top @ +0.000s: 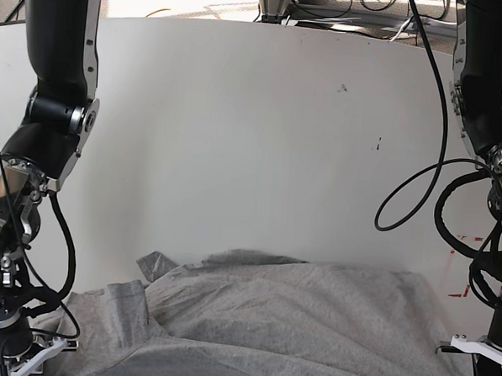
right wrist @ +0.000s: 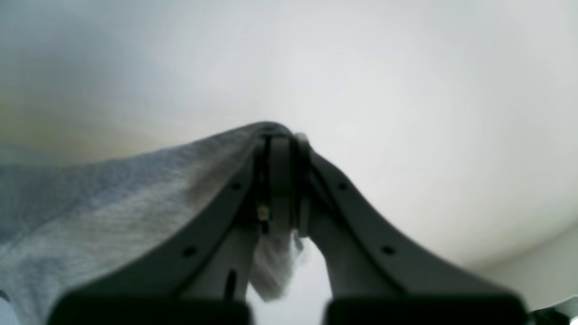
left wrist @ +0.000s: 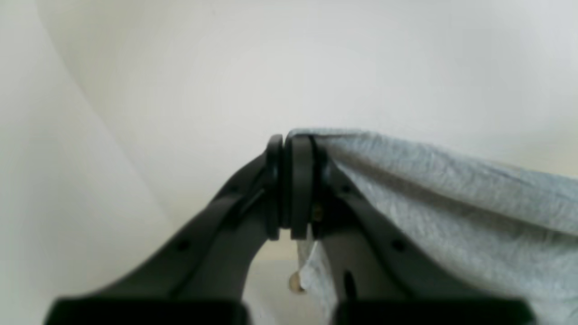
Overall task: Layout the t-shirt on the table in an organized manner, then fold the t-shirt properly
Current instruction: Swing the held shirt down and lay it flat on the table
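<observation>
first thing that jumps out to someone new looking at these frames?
The grey t-shirt bunched along the near edge of the white table, between both arms. Up close, each wrist view shows a black claw pinched shut on its fabric: the left claw with cloth trailing right, the right claw with cloth trailing left.

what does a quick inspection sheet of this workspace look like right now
surface: white table, a few dark specks, red marks near one edge
job's things: grey t-shirt rumpled along the near edge, not laid flat
clutter: nothing seen
grippers: left gripper and right gripper each shut on a pinch of shirt
cables: black cable looping by the right arm
surroundings: wires and stand legs behind the table
</observation>
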Robot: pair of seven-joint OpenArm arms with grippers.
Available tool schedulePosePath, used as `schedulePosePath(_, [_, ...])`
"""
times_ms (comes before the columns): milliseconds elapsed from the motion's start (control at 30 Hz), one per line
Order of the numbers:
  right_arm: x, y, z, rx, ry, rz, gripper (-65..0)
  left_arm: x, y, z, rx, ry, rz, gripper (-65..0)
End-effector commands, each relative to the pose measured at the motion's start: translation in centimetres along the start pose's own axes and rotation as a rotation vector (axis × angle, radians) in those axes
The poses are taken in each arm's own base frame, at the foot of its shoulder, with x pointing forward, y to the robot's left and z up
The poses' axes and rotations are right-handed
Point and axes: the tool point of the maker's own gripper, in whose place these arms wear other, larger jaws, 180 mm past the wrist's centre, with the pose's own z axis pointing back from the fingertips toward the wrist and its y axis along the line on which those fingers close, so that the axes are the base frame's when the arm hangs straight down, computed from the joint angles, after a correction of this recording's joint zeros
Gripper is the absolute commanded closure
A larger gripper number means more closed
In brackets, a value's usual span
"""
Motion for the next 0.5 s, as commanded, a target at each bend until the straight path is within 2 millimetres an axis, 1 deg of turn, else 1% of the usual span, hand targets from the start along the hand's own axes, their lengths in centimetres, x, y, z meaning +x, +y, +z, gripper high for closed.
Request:
schedulePosePath(0, [0.9,-0.4,1.5,-0.022,-0.052,0.039,0.0,0.3,0.0,1.0,0.005,-0.034,-0.009,-1.1])
schedulePosePath(133, [-2.6,-0.4,3.2,-0.029,0.011,0.036,0.0,-3.7,-1.5,2.9,-0.029,0.061,-0.013,-1.0])
schedulePosePath(200, [-4.5,0.2,3.9,-0.021,0.048,0.026,0.0,-5.9,-1.9,4.0,-0.037,0.113,-0.011,-0.7])
schedulePosePath(300, [-6.6,1.0,4.7,-0.009,0.088,0.032,0.0,-8.5,-2.0,5.4,-0.043,0.181,-0.009,-0.7])
schedulePosePath(333, [-7.6,1.3,5.2,-0.005,0.111,0.038,0.0,-9.8,-2.3,6.2,-0.057,0.216,-0.012,-0.6])
schedulePosePath(400, [-9.0,1.7,5.8,0.003,0.143,0.046,0.0,-11.2,-3.0,7.2,-0.087,0.251,-0.003,-0.6])
schedulePosePath(433, [-10.3,2.2,6.2,0.013,0.174,0.049,0.0,-12.4,-3.5,8.1,-0.109,0.280,0.017,-0.6])
schedulePosePath(467, [-11.0,2.6,6.4,0.021,0.189,0.046,0.0,-13.1,-3.6,8.6,-0.116,0.295,0.030,-0.6])
